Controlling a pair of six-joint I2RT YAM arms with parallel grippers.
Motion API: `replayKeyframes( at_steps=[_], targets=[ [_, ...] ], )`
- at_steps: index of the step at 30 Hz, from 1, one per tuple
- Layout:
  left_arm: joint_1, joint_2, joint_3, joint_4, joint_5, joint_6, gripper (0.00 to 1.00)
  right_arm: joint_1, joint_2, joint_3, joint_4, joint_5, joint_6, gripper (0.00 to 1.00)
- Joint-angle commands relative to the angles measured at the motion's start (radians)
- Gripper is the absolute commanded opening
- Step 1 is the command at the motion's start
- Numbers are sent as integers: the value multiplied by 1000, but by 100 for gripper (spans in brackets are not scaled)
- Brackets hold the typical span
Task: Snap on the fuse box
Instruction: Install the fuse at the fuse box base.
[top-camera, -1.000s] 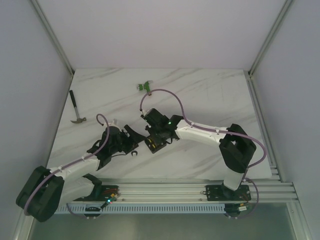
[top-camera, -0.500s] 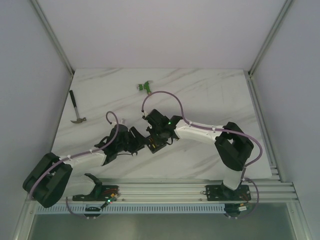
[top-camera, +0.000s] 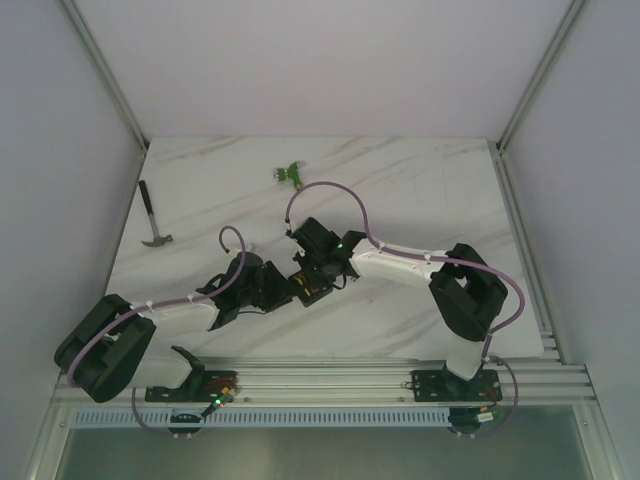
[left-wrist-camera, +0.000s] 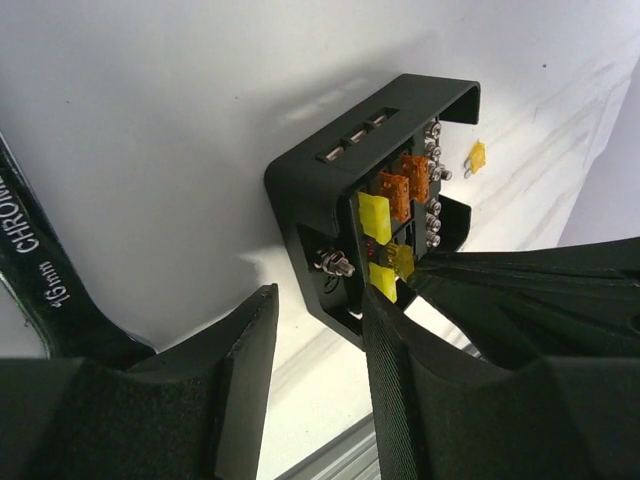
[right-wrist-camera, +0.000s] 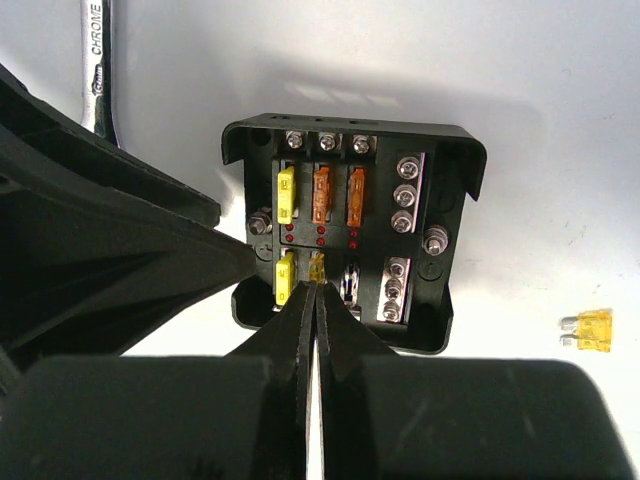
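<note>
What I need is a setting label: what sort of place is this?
Probably a lab robot cell: blank framed walls around a marble-look table, two arms bolted to a rail, hammer and fuse box out.

Loose fuse (right-wrist-camera: 594, 330) on table (right-wrist-camera: 550, 100) just beside fuse box (right-wrist-camera: 350, 235)

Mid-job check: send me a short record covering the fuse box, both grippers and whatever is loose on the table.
fuse box: lying between both grippers, uncovered, inside showing; no lid seen
right gripper: shut, tips at a seated fuse in the box's nearer row; whether it pinches it is unclear
left gripper: open, jaws apart at the box's corner, not clamped on it
loose fuse: yellow, on the table beside the box
other items: wrench, hammer, green connector
</note>
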Motion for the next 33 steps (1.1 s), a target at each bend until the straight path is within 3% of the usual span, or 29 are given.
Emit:
replayKeyframes(
  at_steps=[1, 20, 29, 33],
  targets=[
    [-5, 21, 25, -2, -17, -10, 47, 3, 59, -64, -92, -10, 1, 0],
    [-5, 69, 37, -2, -24, -19, 37, 13, 154, -190, -263, 88, -24, 0],
    [-5, 52, 32, -3, -23, -16, 38, 39, 210, -33, -210, 81, -43, 0],
    [-5, 32, 25, -3, -19, -15, 42, 51, 140, 15, -176, 81, -42, 0]
  ],
)
